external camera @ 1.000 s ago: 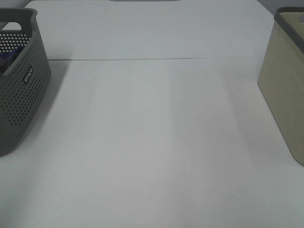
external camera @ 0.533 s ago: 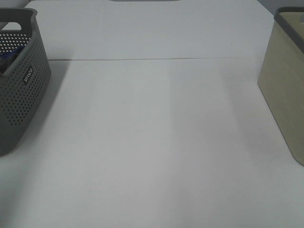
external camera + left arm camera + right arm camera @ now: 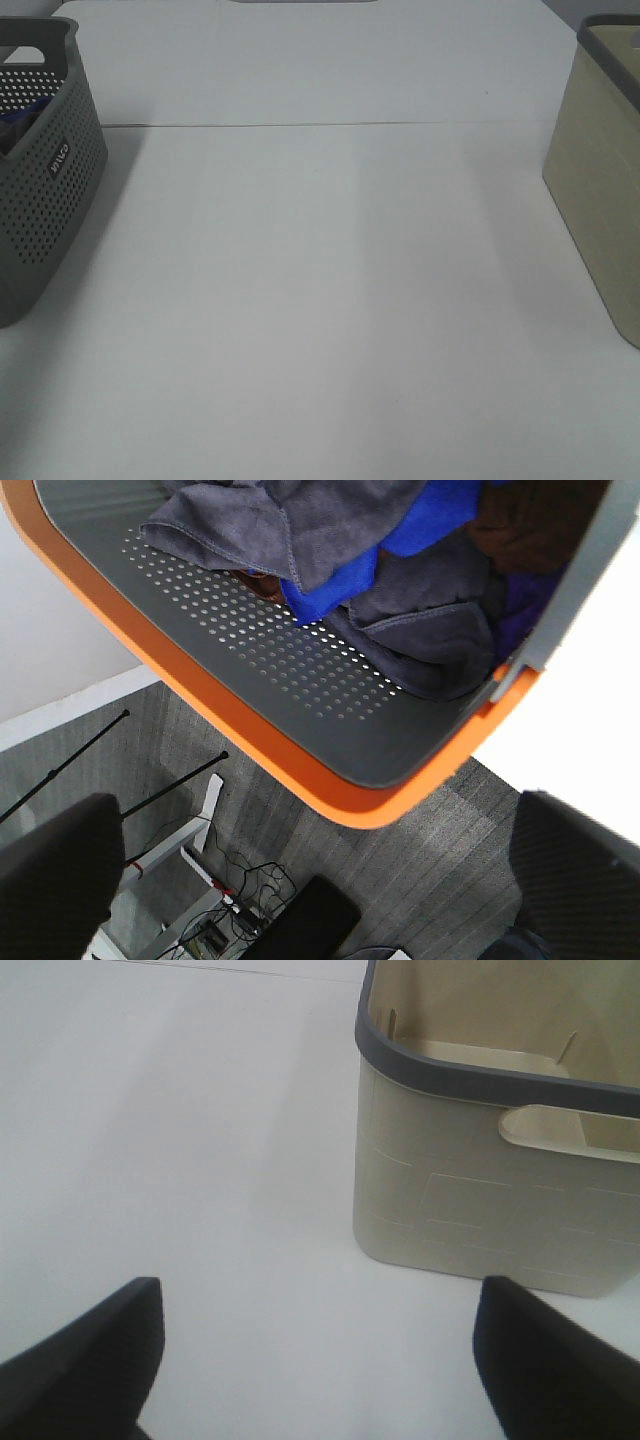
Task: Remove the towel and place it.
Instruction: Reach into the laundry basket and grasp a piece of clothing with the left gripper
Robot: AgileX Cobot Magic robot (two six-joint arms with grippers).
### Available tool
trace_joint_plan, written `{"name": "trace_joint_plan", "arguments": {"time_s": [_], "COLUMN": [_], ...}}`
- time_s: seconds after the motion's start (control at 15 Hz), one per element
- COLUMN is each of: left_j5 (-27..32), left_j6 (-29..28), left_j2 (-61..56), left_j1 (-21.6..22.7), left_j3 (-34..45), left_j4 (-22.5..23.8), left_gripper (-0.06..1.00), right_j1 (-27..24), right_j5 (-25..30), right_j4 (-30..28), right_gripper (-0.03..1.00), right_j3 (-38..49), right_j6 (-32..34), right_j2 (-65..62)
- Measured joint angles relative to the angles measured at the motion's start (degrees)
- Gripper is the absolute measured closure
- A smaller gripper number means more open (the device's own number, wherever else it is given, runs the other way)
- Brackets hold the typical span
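On the white bench [image 3: 320,300], the towel [image 3: 250,520] lies crumpled in the perforated basket [image 3: 250,650] at the left, tangled with a blue cloth [image 3: 430,510]. Soft, limp and light by its look, it wants a pinch on a top fold; left fingers [image 3: 60,870] and right fingers [image 3: 90,1350] stand wide apart, empty.

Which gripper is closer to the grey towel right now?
Left. The left gripper is just outside the grey basket holding the towel; the right gripper is by the beige basket across the table.
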Motion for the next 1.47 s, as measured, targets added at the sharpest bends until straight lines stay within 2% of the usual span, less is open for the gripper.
{"name": "trace_joint_plan", "arguments": {"time_s": [0.13, 0.27, 0.47, 0.67, 0.93, 1.2, 1.33, 1.47], "left_j5": [-0.52, -3.90, -6.82, -12.83, -20.00, -20.45, -20.05, -19.60], "left_j6": [0.00, 0.17, 2.01, 3.09, 3.21, 3.32, 4.76, 5.56], "left_j2": [4.53, 10.89, 17.42, 25.95, 35.87, 41.14, 41.37, 41.37], "left_j1": [0.00, 0.00, 0.00, 0.00, 0.00, 0.00, 0.00, 0.00], "left_j3": [-3.21, -5.96, -6.13, -6.70, -10.77, -12.66, -12.72, -12.78], "left_j4": [0.46, 0.57, 1.83, 4.01, 4.07, 1.95, 1.15, 1.15], "left_gripper": [-0.04, -0.04, -0.04, -0.04, -0.04, -0.04, 0.04, 0.28], "right_j1": [0.00, 0.00, 0.00, 0.00, 0.00, 0.00, 0.00, 0.00], "right_j5": [0.00, 0.00, 0.00, 0.00, 0.00, 0.00, 0.00, 0.00], "right_j4": [0.00, 0.00, 0.00, 0.00, 0.00, 0.00, 0.00, 0.00], "right_gripper": [0.15, 0.15, 0.15, 0.15, 0.15, 0.15, 0.15, 0.15], "right_j3": [0.00, 0.00, 0.00, 0.00, 0.00, 0.00, 0.00, 0.00], "right_j6": [0.00, 0.00, 0.00, 0.00, 0.00, 0.00, 0.00, 0.00], "right_j2": [0.00, 0.00, 0.00, 0.00, 0.00, 0.00, 0.00, 0.00]}}
